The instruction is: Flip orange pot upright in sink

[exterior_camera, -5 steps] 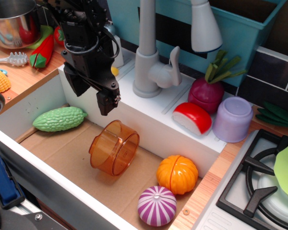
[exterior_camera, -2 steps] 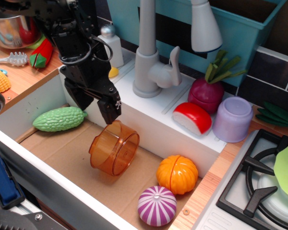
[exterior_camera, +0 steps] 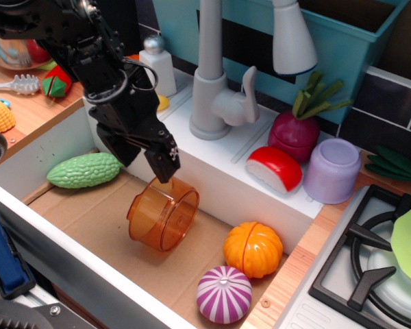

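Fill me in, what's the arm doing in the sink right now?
The gripper hangs open just above the orange pot, one finger close to its upper rim, not gripping it. The pot lies on its side on the sink floor, mouth facing right, so it is not yet upright. A green gourd, orange ball and purple ball also lie in the sink.

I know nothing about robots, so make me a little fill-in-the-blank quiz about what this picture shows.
1. The translucent orange plastic pot lies on its ____ on the brown floor of the white-walled sink.
2. The black pincer hangs just ____ the pot with open jaws.
3. The bumpy ____ toy vegetable lies in the sink's left corner.
4. Beside the opaque orange pumpkin-like ball sits a purple-and-____ striped ball.

Missing words: side; above; green; white
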`<action>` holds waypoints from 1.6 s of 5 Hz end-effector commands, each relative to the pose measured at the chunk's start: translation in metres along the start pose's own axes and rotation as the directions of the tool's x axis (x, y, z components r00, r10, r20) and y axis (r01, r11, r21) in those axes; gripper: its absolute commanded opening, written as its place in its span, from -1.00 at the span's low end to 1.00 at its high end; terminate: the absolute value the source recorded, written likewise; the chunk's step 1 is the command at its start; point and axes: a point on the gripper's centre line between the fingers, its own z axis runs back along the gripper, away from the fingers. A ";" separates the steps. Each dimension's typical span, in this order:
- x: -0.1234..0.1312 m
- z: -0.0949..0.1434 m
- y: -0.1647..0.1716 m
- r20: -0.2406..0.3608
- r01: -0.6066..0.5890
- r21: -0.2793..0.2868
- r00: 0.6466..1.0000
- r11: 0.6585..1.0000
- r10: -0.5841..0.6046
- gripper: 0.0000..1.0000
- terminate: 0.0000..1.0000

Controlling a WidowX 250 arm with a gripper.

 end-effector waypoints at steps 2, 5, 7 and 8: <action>0.001 -0.007 -0.013 0.001 -0.060 -0.027 0.998 0.998 0.060 1.00 -1.00; 0.005 -0.025 -0.031 0.025 -0.140 -0.082 0.989 0.987 0.143 1.00 -1.00; -0.001 -0.035 -0.037 0.042 -0.155 -0.078 0.986 0.985 0.159 1.00 -1.00; -0.002 -0.037 -0.040 0.045 -0.159 -0.077 0.986 0.984 0.163 -1.00 -1.00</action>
